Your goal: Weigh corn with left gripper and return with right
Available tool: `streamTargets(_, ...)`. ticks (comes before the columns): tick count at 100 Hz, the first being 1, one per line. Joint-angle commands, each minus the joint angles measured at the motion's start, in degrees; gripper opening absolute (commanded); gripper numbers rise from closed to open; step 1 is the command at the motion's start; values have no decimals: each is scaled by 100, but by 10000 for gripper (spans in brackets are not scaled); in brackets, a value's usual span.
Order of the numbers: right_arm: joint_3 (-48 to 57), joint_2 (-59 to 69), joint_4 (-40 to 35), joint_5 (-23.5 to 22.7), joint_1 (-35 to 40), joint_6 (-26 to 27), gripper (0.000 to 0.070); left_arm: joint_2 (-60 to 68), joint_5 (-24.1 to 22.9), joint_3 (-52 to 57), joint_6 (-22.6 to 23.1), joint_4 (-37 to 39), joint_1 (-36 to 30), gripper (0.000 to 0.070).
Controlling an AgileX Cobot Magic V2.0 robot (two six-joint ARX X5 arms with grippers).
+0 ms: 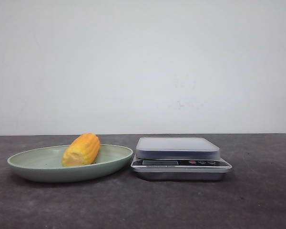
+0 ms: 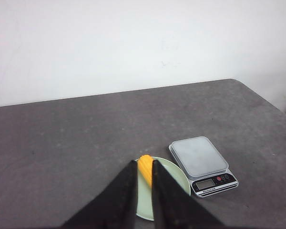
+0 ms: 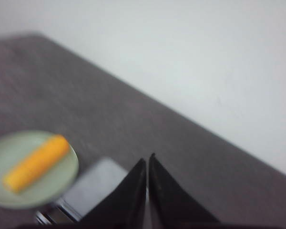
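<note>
The corn, a stubby yellow-orange cob with its pale cut end toward me, lies in a pale green plate left of a silver kitchen scale. Neither gripper shows in the front view. In the left wrist view my left gripper hangs high above the table with a narrow gap between its black fingers. The corn shows through that gap far below, untouched. In the blurred right wrist view my right gripper is shut and empty, high above the scale, with the corn off to one side.
The scale's platform is bare and its display and buttons face the robot. The plate almost touches the scale's left side. The dark grey table ends at a white wall behind and has a rounded far right corner.
</note>
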Motion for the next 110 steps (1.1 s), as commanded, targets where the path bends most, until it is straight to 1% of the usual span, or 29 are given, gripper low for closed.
streamTargets(1,7,-26,-210,87,-286,79,0,22,-20,103,-35,-339,-42,4)
streamTargets(9,-273,-219,-175,-120,-916,7,0,22,-20,103,-35,-339,-42,4)
streamTargets(18,-859,-684,92,-557,-1644,-192,0,22,-20,103,-35,-339,-42,4)
streamTargets(27,-1727,-1410,721,-955,-2282,-260,0,22,-20,103,-35,-337,-42,4)
streamTargets(36,-2741,-2229,1493,-1005,-2837,-232,0,22,-20,103,-35,-339,-42,4)
streamTargets(39,-3088,-2490,1705,-1010,-3016,-125,0,22,-20,103,-35,-337,-42,4)
streamTargets(46,-3860,-3034,2072,-1117,-3416,391,0,22,-20,103,-35,-337,-42,4)
streamTargets(56,-4793,-3543,2308,-1307,-3886,1143,0,22,-20,103,-35,-337,-42,4)
streamTargets(61,-5171,-3713,2306,-1373,-4057,1285,0,22,-20,105,-35,-339,-42,4)
streamTargets(72,-5847,-4065,2299,-1578,-4282,1213,0,22,-20,105,-35,-339,-42,4)
streamTargets(86,-6435,-4430,2350,-1580,-4330,1108,0,22,-20,105,-35,-339,-42,4)
streamTargets(94,-6673,-4546,2417,-1593,-4330,1110,0,22,-20,107,-35,-337,-42,4)
streamTargets(103,-6686,-4551,2514,-1537,-4402,1036,0,22,-20,109,-35,-339,-42,4)
streamTargets(110,-6695,-4551,2544,-1576,-4489,990,0,22,-20,111,-35,-337,-42,4)
